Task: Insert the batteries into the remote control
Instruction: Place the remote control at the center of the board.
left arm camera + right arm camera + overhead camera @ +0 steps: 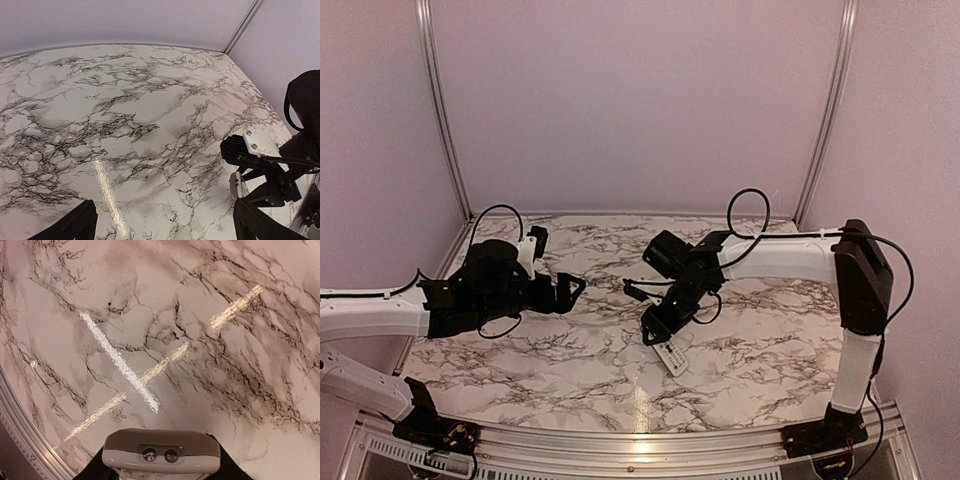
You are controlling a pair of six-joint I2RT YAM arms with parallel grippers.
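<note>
Two end effectors above marble surface (570,350). Right end effector (658,325): clamped on remote control (672,357). Left end effector (572,288): released wide, empty, well apart from remote control.

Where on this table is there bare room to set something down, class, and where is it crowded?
Bare marble: the near middle of the table, this side of the remote control; also the far strip along the back wall. Crowded: mid-table, where the right arm holds the remote control in its jaws, with the left arm hovering close beside, jaws open.
</note>
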